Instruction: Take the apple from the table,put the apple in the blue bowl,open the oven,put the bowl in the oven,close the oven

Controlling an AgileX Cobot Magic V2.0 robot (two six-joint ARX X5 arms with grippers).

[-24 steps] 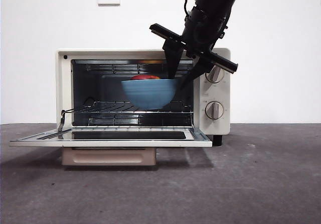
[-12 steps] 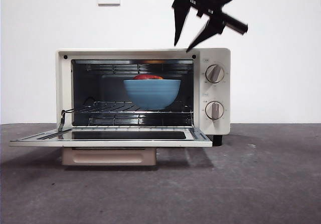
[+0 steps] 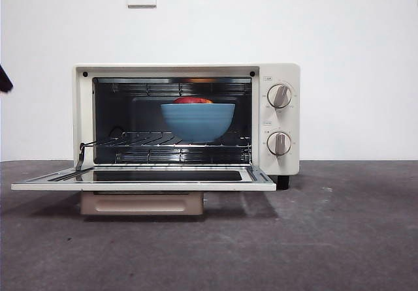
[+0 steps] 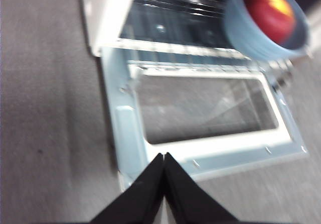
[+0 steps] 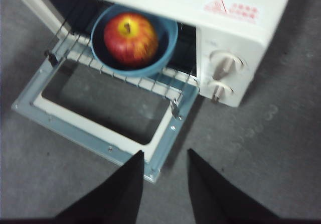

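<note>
your right gripper [image 5: 163, 156] hangs high above the table [image 3: 313, 239], off the front right corner of the oven [image 3: 186, 118], jaws parted with a clear gap and nothing between them; in the front view only its black tips show at the top edge. the blue bowl [image 3: 198, 121] sits well below and apart from it, on the wire rack [image 3: 170, 139] inside the open oven, toward the knob side. the apple [image 5: 130, 38] rests in the bowl, its yellow dimple turned upward, only its red crown showing over the rim from the front. your left gripper [image 4: 163, 166] hovers over the outer edge of the oven door [image 4: 205, 118], jaws pressed together and holding nothing. the door lies folded down flat, its long side running across the oven's front. you have one apple, one bowl, one oven and two knobs [image 3: 279, 96] stacked one above the other.
</note>
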